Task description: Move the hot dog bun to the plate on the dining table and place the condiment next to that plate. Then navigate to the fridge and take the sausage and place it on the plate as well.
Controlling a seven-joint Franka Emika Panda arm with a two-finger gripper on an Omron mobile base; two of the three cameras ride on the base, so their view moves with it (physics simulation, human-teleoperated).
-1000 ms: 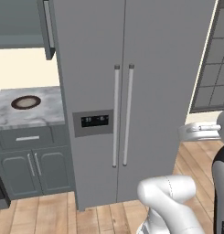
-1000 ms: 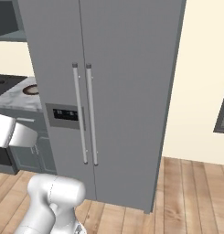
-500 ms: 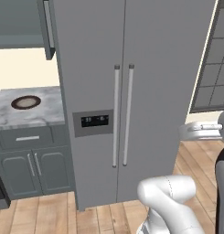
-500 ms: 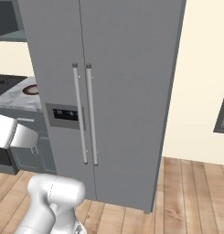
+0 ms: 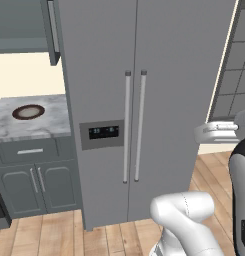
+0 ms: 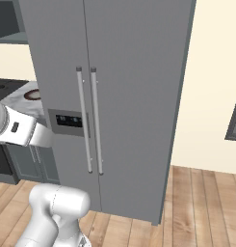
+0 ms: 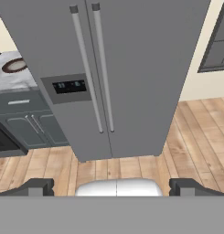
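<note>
Kitchen: closed fridge (image 7: 131, 68) faces the open gripper (image 7: 111, 187), apart.

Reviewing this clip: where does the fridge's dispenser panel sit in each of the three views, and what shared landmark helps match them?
Left base view: the dispenser panel is left of centre, on the fridge's left door, beside the handles.
Right base view: it is at middle left, just right of the white arm.
Hand view: it is upper left, left of the handles.
Shared landmark: the pair of vertical door handles, just right of the panel in every view.
</note>
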